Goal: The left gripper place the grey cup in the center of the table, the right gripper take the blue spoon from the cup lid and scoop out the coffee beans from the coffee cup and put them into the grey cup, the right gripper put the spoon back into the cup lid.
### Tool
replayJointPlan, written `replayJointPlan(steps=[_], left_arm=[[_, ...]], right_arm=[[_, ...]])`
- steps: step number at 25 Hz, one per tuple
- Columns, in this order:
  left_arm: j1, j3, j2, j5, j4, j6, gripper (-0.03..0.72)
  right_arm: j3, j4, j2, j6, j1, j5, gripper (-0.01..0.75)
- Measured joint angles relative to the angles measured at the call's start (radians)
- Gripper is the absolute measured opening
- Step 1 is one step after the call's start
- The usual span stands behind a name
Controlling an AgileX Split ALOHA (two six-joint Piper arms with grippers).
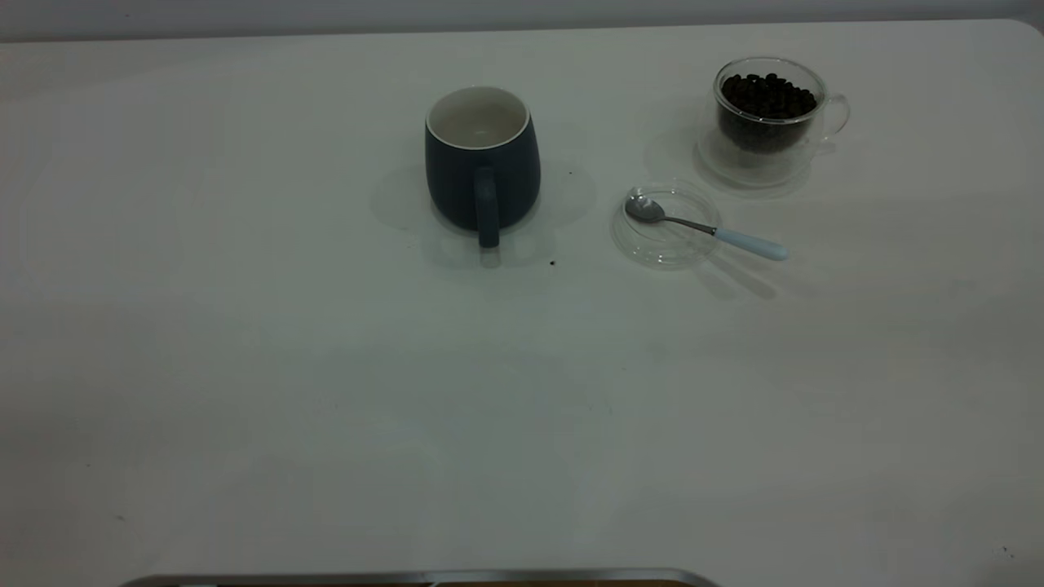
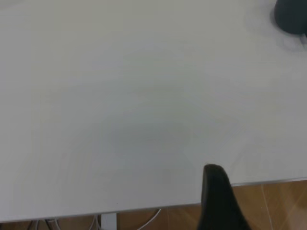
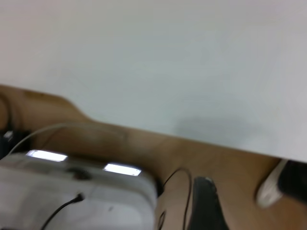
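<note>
Table (image 1: 245, 367): white, seen from above in the exterior view; neither arm shows in that view.
Grey cup (image 1: 482, 159): upright near the middle of the table, white inside, handle turned toward the near edge. Whether anything lies in it cannot be told.
Speck (image 1: 552, 262): a small dark bit on the table, just off the cup's handle side.
Lid (image 1: 666, 224): clear and round, flat on the table, between the grey cup and the glass cup, apart from both.
Spoon (image 1: 701, 227): metal bowl resting inside the lid, pale blue handle reaching out over the lid's rim toward the right side of the table.
Glass cup (image 1: 769, 114): clear, with a handle, upright beyond the lid; well filled with coffee beans (image 1: 767, 96).
Left gripper (image 2: 218, 196): only one dark finger shows in its wrist view, over the table's edge; its opening cannot be told. The grey cup (image 2: 290, 17) sits far ahead of it, well apart, at the corner of that view.
Right gripper (image 3: 204, 206): one dark finger shows, off the table's edge over wood floor, cables and a pale box (image 3: 72, 196); its opening cannot be told. No task thing lies near it.
</note>
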Motion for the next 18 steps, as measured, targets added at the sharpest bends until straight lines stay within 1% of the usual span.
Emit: replayJointPlan(steps=[3, 9, 12, 15, 18], left_arm=[[0.0, 0.0, 0.0, 0.0, 0.0, 0.0, 0.513], [0.0, 0.0, 0.0, 0.0, 0.0, 0.0, 0.513], [0.0, 0.0, 0.0, 0.0, 0.0, 0.0, 0.513], [0.0, 0.0, 0.0, 0.0, 0.0, 0.0, 0.513], [0.0, 0.0, 0.0, 0.0, 0.0, 0.0, 0.513]], right_arm=[[0.048, -0.016, -0.119, 0.001, 0.0, 0.015, 0.561], [0.054, -0.021, -0.281, 0.001, -0.004, 0.02, 0.561], [0.056, -0.021, -0.335, 0.001, -0.052, 0.022, 0.561], [0.057, -0.021, -0.394, 0.001, -0.125, 0.025, 0.561], [0.057, -0.021, -0.478, 0.001, -0.159, 0.03, 0.561]])
